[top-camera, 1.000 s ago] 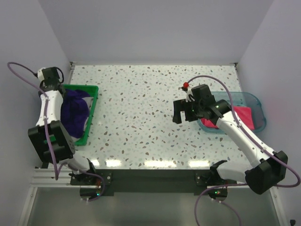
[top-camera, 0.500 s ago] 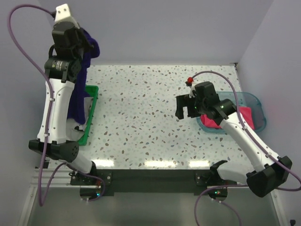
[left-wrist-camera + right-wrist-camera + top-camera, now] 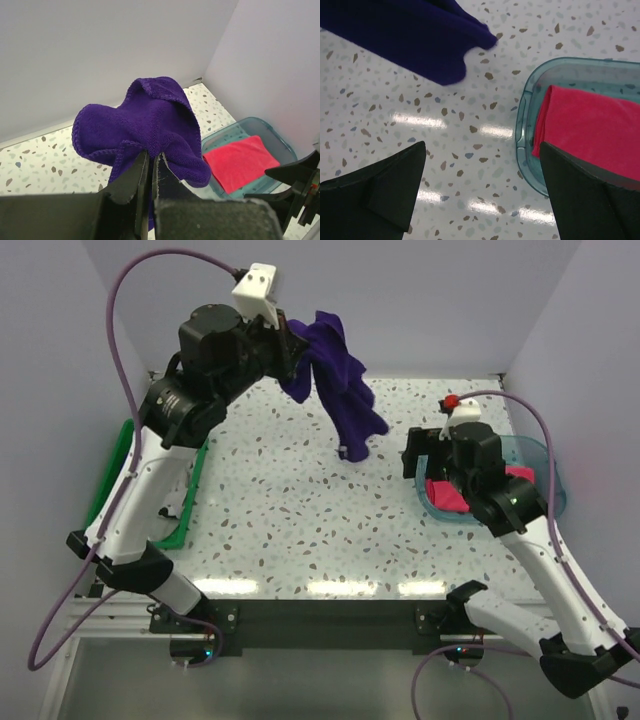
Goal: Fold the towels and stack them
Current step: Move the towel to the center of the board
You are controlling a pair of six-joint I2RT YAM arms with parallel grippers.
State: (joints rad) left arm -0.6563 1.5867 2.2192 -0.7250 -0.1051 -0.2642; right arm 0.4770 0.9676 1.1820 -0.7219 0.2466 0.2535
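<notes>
White walls all round and a speckled tabletop (image 3: 280,500), so it's easy to see what's going on. The left gripper (image 3: 150,167) is pinching a purple towel (image 3: 345,390) with its jaws nearly closed on a bunched bit of cloth, and it's holding it up in the air over the far edge of the tabletop, about midway along. The towel is hanging in a crumpled rope. Its long axis is running down from the pinch and slanting toward the right edge, with the loose end pointing at the tabletop. From the right wrist view that end looks to be just clearing the surface, but I can't say for sure.

The right gripper (image 3: 480,160) is hovering wide open and holding nothing, near the right edge beside the teal tray (image 3: 545,455). A pink towel (image 3: 590,125) is lying flat and folded in that tray. The green bin (image 3: 190,505) is sitting at the left edge.

My guess is the step is getting this one laid out flat in the middle. I'd be lowering it so the loose end lands first, then dragging toward the near edge so it unrolls rather than heaps. The grip seems to be on a fold rather than a corner, so the free gripper should probably be going for a corner to spread it.
</notes>
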